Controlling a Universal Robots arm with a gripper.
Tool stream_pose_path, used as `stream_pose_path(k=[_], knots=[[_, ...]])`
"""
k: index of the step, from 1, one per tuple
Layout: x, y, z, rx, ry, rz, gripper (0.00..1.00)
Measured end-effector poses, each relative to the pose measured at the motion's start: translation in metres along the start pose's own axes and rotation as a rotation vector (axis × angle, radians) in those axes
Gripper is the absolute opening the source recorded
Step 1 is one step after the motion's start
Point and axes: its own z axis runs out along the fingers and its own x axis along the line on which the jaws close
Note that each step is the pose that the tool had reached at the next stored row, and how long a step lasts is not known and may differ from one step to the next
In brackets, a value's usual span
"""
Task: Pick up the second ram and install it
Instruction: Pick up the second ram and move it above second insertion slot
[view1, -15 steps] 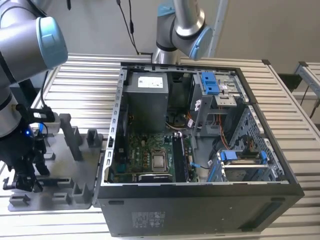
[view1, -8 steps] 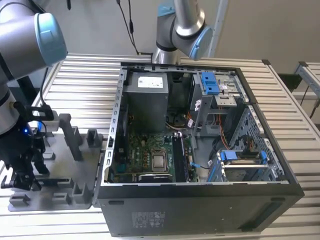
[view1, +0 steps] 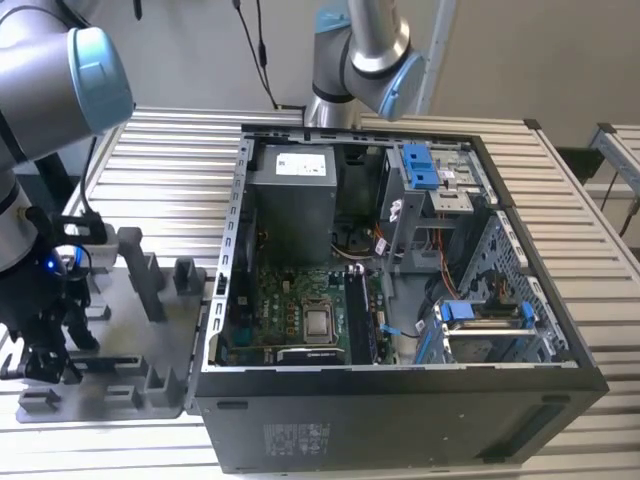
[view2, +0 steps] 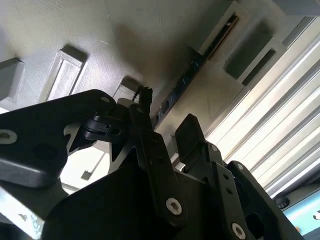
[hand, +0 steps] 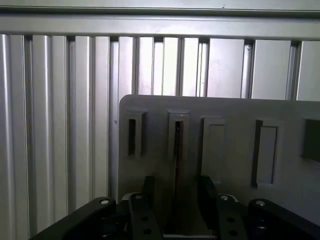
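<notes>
Second ram | on edge in tray slot, top exposed for grasping | gripper spread, straddling it, not touching

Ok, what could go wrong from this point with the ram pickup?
The claw straddles the ram with gaps on both sides; an off-centre close could tilt the thin stick or jam it in its tray slot. Upright pegs stand close by the claw and might be bumped on lifting.

The second ram, a thin dark stick, stands on edge in a grey tray slot
</notes>
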Motion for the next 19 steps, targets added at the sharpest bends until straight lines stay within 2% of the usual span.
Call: stream_pose_path(k=[7, 9, 11, 12, 17, 18, 19], knots=[[0.0, 0.0, 0.0, 0.0009, 0.0001, 0.0, 0.46], [0.0, 0.0, 0.0, 0.0012, 0.0, 0.0, 0.33], [0.0, 0.0, 0.0, 0.0014, 0.0001, 0.0, 0.33], [0.0, 0.0, 0.0, 0.0015, 0.0001, 0.0, 0.27], [0.0, 0.0, 0.0, 0.0022, 0.0001, 0.0, 0.24], [0.0, 0.0, 0.0, 0.0023, 0.0001, 0.0, 0.17], [0.0, 0.0, 0.0, 0.0024, 0.0001, 0.0, 0.17]])
